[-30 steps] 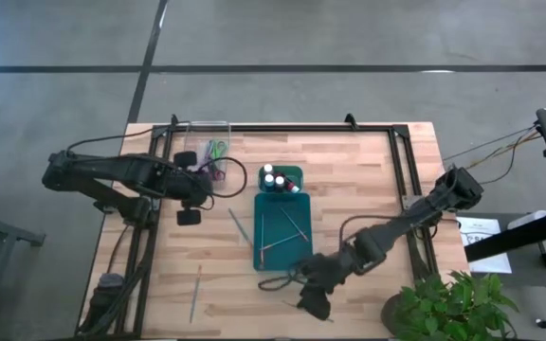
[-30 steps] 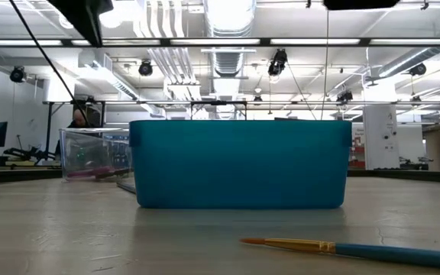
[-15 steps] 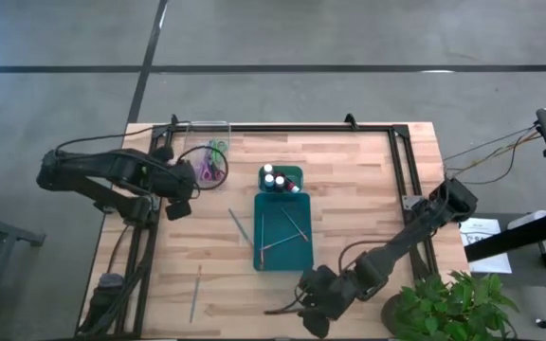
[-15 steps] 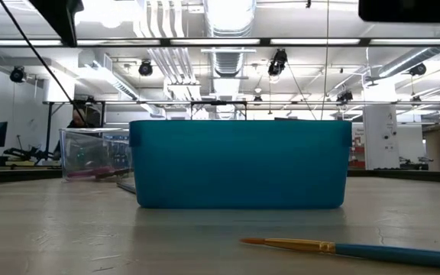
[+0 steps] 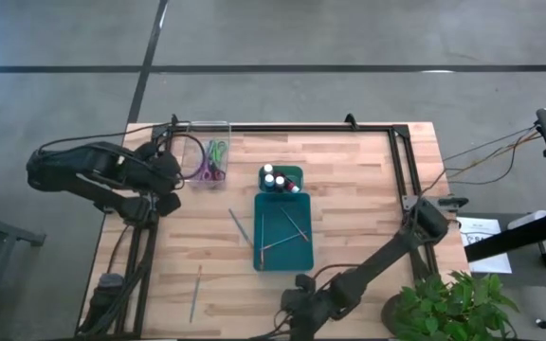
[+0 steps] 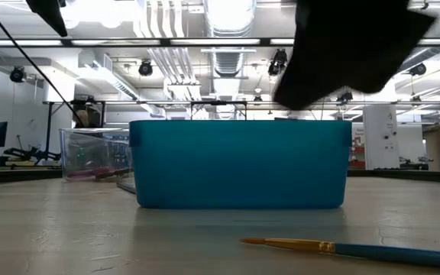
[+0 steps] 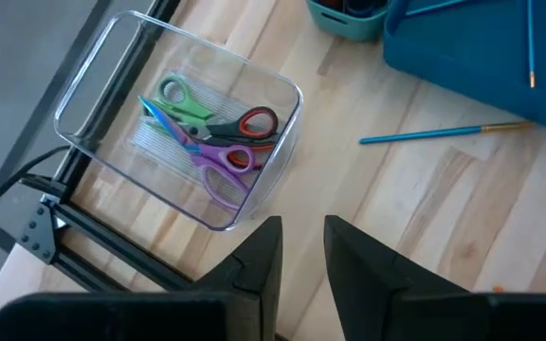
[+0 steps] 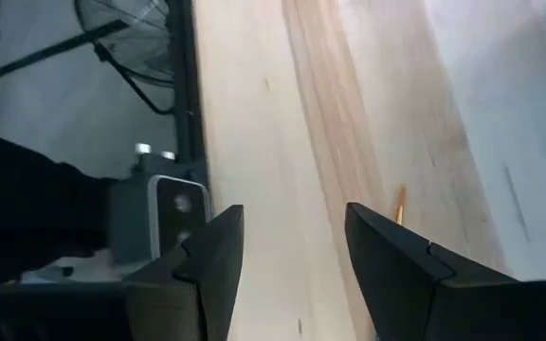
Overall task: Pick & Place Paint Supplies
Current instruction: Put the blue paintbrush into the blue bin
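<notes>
The right gripper, fingers apart and holding nothing, hangs low in the frame, probably going for the brush; next it must drop and pinch.

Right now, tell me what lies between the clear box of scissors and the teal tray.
In the high view, one blue-handled brush lies on bare wood between the clear box and the teal tray.
</notes>
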Action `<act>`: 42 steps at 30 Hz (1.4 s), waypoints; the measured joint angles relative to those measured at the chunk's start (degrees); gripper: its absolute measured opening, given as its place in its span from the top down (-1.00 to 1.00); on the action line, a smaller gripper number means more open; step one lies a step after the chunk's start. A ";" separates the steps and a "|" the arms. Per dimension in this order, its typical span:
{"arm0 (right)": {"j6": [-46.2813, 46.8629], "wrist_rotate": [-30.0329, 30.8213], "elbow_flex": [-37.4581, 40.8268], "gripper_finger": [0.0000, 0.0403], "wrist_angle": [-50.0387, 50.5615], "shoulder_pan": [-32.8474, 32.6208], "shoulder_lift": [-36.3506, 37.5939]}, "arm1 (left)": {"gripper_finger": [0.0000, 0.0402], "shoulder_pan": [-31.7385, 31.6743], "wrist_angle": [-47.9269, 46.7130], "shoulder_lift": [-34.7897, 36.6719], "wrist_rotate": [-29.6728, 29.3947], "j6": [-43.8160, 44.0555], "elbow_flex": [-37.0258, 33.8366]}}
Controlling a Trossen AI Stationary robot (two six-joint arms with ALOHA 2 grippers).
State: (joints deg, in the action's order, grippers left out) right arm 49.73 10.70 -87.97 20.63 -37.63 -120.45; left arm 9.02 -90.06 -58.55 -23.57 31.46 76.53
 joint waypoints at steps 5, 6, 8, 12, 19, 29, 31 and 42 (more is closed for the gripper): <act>2.59 1.25 -0.99 0.10 0.32 -0.01 -3.31 | 0.56 0.00 0.02 0.44 0.00 0.11 0.00; 3.35 1.68 -0.85 0.10 0.21 0.00 -3.43 | 0.56 0.00 0.04 0.40 0.01 0.11 0.00; 4.84 3.43 -0.32 0.10 0.98 -0.02 -3.38 | 0.56 0.00 0.04 0.22 0.00 0.11 0.00; 6.14 7.52 0.16 0.10 3.29 0.00 -2.83 | 0.56 0.00 0.22 0.09 0.00 0.13 0.00; 7.10 7.71 0.62 0.10 4.91 -0.03 -2.53 | 0.56 0.00 0.48 -0.17 0.00 0.13 0.00; 6.84 7.73 1.13 0.30 5.28 -0.90 -2.53 | 0.56 0.00 0.61 -0.17 0.00 0.13 0.00; 6.98 7.74 1.16 0.37 5.10 -0.85 -2.53 | 0.56 0.00 0.61 -0.17 0.00 0.13 0.00; 9.65 7.48 2.75 0.62 4.22 -0.89 -2.53 | 0.56 0.00 0.57 -0.17 0.02 0.13 0.00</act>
State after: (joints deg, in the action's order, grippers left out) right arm 59.38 18.17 -85.22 24.85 -38.52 -122.98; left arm 9.02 -89.49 -58.72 -23.55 31.59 76.53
